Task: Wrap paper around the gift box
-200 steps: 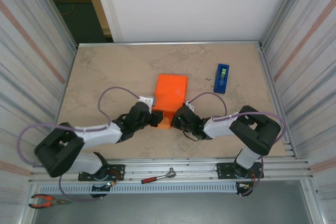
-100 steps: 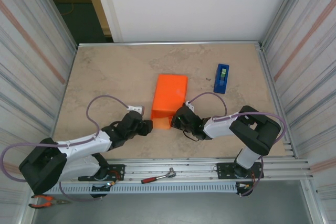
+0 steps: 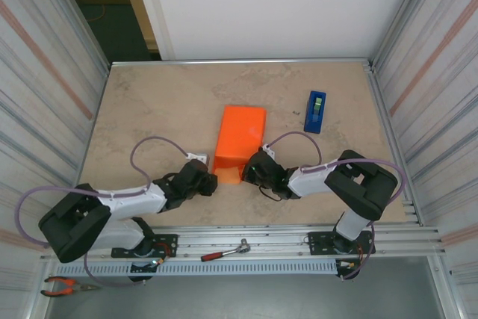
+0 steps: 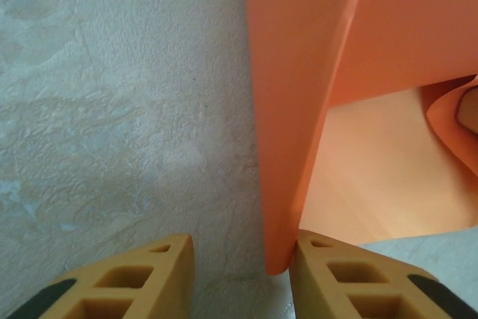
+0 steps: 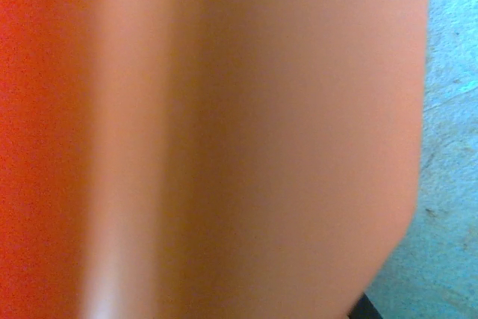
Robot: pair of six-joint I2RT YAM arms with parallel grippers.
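The orange paper (image 3: 240,134) lies folded over in the middle of the table, and the gift box is hidden under it. My left gripper (image 3: 213,182) sits low at the paper's near left corner. In the left wrist view its jaws (image 4: 243,274) stand apart. A standing edge of the paper (image 4: 287,147) rests against the right finger (image 4: 351,282), while the left finger (image 4: 127,285) is clear of it. My right gripper (image 3: 251,170) presses into the paper's near right end and is shut. Orange paper (image 5: 224,140) covers its fingers, so whether it holds the sheet is hidden.
A blue tape dispenser (image 3: 315,111) stands at the back right, well away from both arms. A ratchet wrench (image 3: 224,252) lies on the front rail and red pliers (image 3: 63,285) lie at the lower left. Corrugated walls close in both sides.
My left arm pulled back from the paper's near end toward the left, then edged right again to the corner. The right arm and the paper have stayed still.
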